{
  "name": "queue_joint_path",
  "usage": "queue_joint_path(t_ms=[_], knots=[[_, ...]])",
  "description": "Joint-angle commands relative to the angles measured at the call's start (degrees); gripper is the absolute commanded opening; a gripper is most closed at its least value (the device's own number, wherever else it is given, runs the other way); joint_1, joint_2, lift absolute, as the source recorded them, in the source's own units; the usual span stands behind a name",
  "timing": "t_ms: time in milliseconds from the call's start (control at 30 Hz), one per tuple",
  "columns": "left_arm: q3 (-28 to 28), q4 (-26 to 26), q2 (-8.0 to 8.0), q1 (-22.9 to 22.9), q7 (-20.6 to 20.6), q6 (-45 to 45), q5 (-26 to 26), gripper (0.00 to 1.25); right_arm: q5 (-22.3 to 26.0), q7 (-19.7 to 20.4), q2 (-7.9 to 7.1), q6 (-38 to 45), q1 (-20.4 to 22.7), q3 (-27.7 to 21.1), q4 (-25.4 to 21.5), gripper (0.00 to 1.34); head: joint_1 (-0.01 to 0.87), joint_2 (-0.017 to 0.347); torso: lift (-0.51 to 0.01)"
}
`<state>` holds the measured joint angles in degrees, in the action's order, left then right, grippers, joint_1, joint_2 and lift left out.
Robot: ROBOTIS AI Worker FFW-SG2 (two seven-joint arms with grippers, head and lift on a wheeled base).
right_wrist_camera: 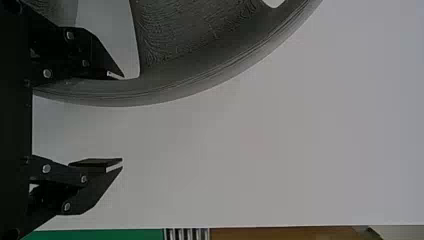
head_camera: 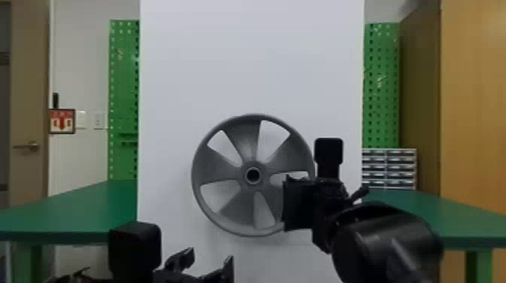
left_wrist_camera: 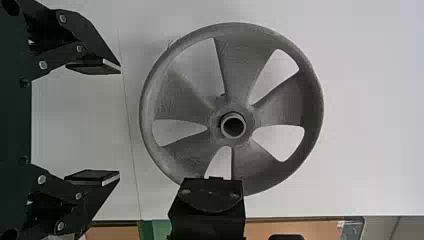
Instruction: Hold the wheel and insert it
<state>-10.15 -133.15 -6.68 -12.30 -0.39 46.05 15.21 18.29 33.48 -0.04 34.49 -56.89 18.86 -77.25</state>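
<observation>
Wheel: we see the grey wheel (head_camera: 244,146) upright before the white panel (head_camera: 248,56), its open face towards us, five broad spokes running from hub to rim; we cannot tell whether its back touches the panel.
Hub (head_camera: 260,180): at the wheel's middle we find a raised ring around a dark round opening.
Right gripper (head_camera: 285,203): we have it at the wheel's right-hand edge in the head view, overlapping the lower part of that side.
Right fingers: we see them spread in the right wrist view, with the rim between them; one reaches over the wheel by the rim's inner edge, the other stands off outside with a gap to the rim. We cannot tell whether the nearer one touches.
Left gripper (head_camera: 211,257): we find it low in the head view, below the wheel and a little to its left.
Left fingers: we have them spread, with no object between; in the left wrist view their tips point towards the wheel, apart from it.
Sides: we see a green table (head_camera: 71,210) left of the panel and another green table (head_camera: 425,210) right of it.
Behind: we make out green pegboards (head_camera: 123,82) on both sides, a drawer unit (head_camera: 388,165) at the right and a wooden cabinet (head_camera: 474,94) beyond.
</observation>
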Motion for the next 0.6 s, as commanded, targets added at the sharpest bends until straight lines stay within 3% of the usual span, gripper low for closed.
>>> queue_joint_path(t_ms=[0,33,567], knots=[[0.0,0.0,0.0,0.0,-0.1,0.0,0.0,0.75,0.5,-0.2,0.09,-0.4,0.1,0.1,0.0,1.22,0.0,0.057,-0.485],[0.0,0.0,0.0,0.0,-0.1,0.0,0.0,0.75,0.5,-0.3,0.09,-0.4,0.1,0.1,0.0,1.34,0.0,0.057,-0.485],[0.0,0.0,0.09,0.0,0.0,0.0,0.1,0.75,-0.4,-4.4,0.09,-1.4,0.3,0.1,-0.1,1.34,0.0,0.057,-0.485]])
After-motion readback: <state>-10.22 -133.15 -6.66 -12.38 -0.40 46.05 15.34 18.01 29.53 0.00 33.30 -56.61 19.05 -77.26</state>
